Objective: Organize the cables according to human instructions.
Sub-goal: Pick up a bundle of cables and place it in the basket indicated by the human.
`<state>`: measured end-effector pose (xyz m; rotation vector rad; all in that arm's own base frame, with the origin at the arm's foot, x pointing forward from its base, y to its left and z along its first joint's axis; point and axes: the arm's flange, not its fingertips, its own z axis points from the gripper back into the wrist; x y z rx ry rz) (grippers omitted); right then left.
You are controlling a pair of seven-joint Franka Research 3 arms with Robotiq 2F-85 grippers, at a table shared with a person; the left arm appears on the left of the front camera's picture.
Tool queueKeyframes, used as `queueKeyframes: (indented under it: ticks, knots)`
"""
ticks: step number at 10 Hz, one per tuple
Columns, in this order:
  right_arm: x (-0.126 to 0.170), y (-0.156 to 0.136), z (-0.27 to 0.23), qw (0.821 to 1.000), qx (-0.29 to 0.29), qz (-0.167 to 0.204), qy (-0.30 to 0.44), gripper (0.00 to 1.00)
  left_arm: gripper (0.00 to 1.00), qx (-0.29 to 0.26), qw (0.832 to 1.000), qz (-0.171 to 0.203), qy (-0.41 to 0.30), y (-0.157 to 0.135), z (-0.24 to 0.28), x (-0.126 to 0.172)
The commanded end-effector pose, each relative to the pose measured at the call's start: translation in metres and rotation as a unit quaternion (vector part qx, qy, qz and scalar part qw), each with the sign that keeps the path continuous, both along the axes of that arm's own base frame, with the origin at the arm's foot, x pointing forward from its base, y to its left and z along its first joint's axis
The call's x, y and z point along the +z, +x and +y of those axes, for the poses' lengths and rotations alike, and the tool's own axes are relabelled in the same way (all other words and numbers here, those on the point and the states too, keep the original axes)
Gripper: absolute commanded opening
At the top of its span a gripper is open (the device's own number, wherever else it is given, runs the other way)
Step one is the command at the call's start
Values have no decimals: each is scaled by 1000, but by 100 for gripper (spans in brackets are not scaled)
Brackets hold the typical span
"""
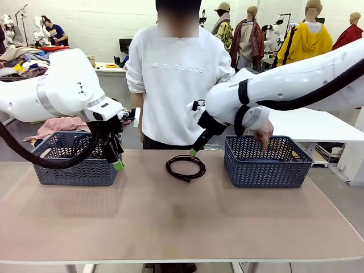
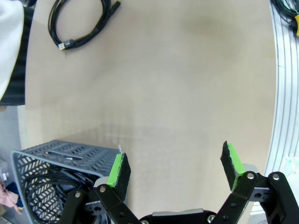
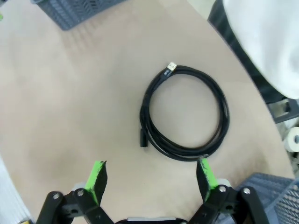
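The cables are partly put away, I think. One cable [image 1: 185, 168] lies alone on the worktop [image 1: 170, 222], about midway between the two baskets. It is thin and black, rolled into a round loop. It lies flat, and one small end pokes out at its near side. In the right wrist view a small pale tip shows at the far end of the loop.

Left of this loose cable stands the left basket [image 1: 77, 165]. In the left wrist view, more black cables [image 2: 44, 186] lie tangled inside it. So some sorting looks done, but I cannot count how many are in there.

The left gripper [image 1: 116, 156] hangs by the near right corner of that basket. Its green pads are spread wide and hold nothing.

Just behind the loose cable, the right gripper [image 1: 193, 150] points down at it. It is spread wide too and holds nothing.

Right of the loose cable stands the right basket [image 1: 267, 165]. The person's hand [image 1: 263, 136] points a finger down into it. I think the loose cable should go there next.
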<state>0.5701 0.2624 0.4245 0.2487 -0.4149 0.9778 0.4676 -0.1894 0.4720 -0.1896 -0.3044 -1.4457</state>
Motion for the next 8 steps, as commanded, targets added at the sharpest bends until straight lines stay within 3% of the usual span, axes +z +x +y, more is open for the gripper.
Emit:
queueKeyframes:
  ticks: [1, 4, 8]
  knots:
    - [0, 25, 30, 999, 9, 37, -25, 100, 100, 1, 1000, -1, 0, 0, 2, 1]
    - [-14, 47, 58, 995, 22, 64, -72, 100, 100, 1, 1000, -1, 0, 0, 2, 1]
    - [-38, 51, 84, 993, 23, 50, -105, 100, 100, 1, 1000, -1, 0, 0, 2, 1]
